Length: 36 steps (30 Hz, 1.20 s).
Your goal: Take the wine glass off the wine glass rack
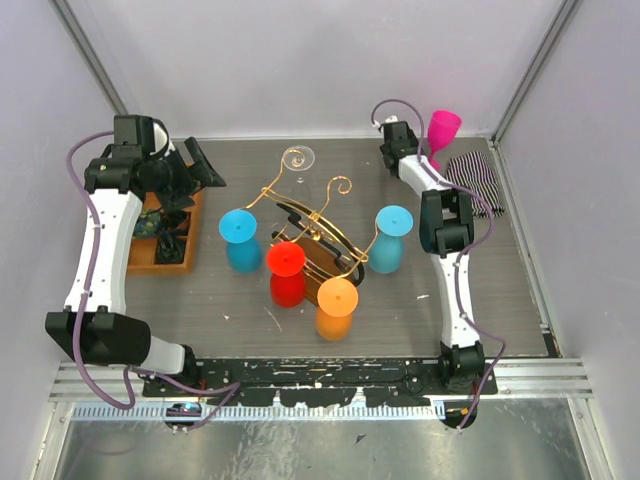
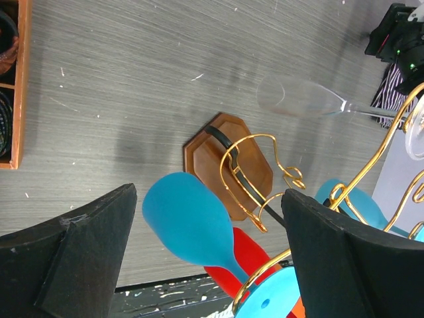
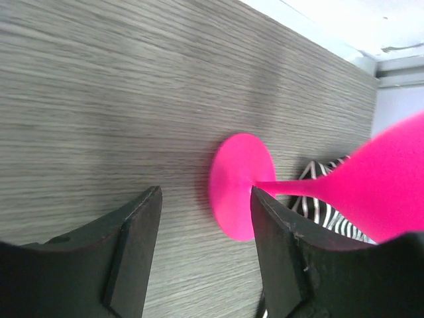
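Five glasses [image 1: 286,259] on rack [image 1: 305,224], clutter [image 1: 148,227] in tray [image 1: 188,250], left fingers [image 2: 73,258] spread, right fingers [image 3: 126,245] spread

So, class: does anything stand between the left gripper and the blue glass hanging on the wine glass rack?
Nothing visible does. The open left gripper hangs near the orange tray, and only tabletop lies between it and the blue glass at the left side of the wine glass rack.
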{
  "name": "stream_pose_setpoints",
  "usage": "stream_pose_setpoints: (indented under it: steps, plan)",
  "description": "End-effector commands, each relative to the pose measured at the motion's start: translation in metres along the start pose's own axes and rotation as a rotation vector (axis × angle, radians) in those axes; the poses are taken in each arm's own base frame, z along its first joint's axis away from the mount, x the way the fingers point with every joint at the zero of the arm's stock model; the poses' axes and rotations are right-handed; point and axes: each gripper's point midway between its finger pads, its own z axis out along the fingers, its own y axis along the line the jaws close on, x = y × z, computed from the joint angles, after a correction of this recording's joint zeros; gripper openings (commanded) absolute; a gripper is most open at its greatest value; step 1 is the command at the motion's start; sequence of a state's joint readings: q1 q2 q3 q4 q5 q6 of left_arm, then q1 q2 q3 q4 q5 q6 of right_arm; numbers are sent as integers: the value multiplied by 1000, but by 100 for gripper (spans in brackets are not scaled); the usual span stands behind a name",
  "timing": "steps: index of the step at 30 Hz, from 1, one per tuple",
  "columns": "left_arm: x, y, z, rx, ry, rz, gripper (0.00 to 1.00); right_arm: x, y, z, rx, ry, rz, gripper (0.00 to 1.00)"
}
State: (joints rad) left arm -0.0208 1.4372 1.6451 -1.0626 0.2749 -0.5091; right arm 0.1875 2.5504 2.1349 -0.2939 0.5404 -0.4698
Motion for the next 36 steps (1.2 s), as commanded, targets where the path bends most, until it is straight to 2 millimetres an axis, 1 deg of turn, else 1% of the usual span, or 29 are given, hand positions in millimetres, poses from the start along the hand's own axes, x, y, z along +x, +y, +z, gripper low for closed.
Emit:
stream_pose_setpoints:
  steps: [1,7,12,23,33,36]
  plan:
    - [-4,-7,-5,21,-11,12,98,-2,41,-22,-241,-18,52,63]
    - [-3,-5,-5,20,-9,12,98,-7,62,-39,-393,-37,92,63]
    - [-2,-5,-5,18,-10,14,98,-3,70,-41,-426,-22,99,63]
    - [-1,-3,-4,12,-6,17,98,-14,72,-48,-470,-46,144,62]
    - [-2,-4,-2,16,-2,13,98,-16,77,-52,-509,-53,150,62]
    - [-2,-4,-1,17,-2,15,98,-20,78,-55,-529,-60,155,63]
